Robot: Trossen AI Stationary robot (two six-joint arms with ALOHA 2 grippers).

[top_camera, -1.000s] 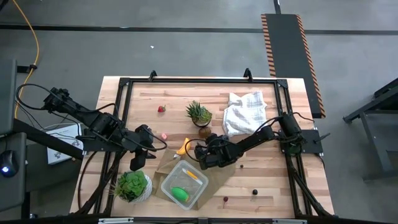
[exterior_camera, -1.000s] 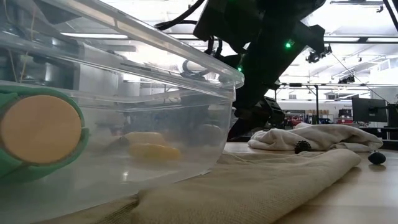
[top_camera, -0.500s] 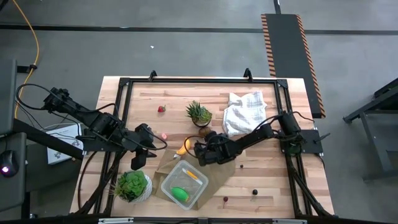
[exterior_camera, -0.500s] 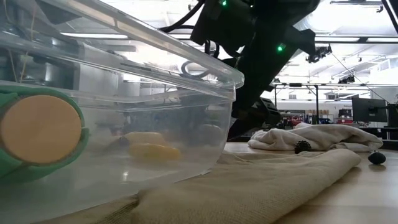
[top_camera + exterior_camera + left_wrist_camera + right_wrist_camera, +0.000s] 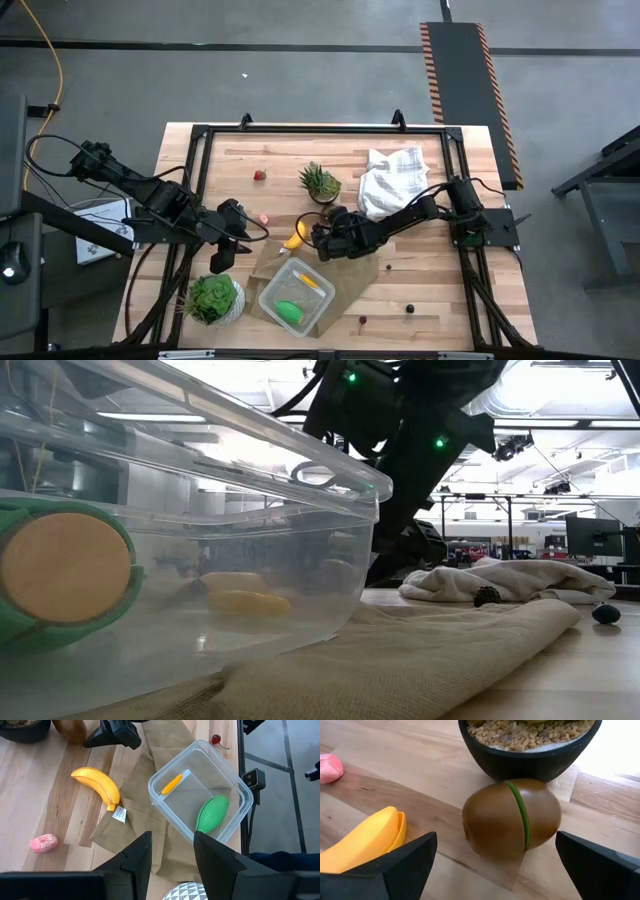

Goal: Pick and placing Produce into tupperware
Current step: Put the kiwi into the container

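At the near edge of the wooden table sits the clear, round-cornered plastic tupperware box, resting on a flat brown cloth; inside it lie a green oval toy fruit and a thin yellow-orange piece, apart from each other. To the box's left stands a leafy green plant in a white pot, and to its right, on bare wood, are two small dark round pieces, too small to tell what they are. Just beyond the cloth's far edge lies the yellow toy banana, with a small pink piece near it on the left. The left gripper hangs over the table's left side near the leafy plant, its two dark fingers parted with nothing between them. The right gripper is low over the middle of the table, jaws spread wide and empty, pointing at the brown toy kiwi with a green seam, which lies on the wood just in front of the black gravel-filled pot of the spiky green plant; the banana's end shows just beside the kiwi. Farther back lie a crumpled white cloth on the right and a small red strawberry on the left, well apart.
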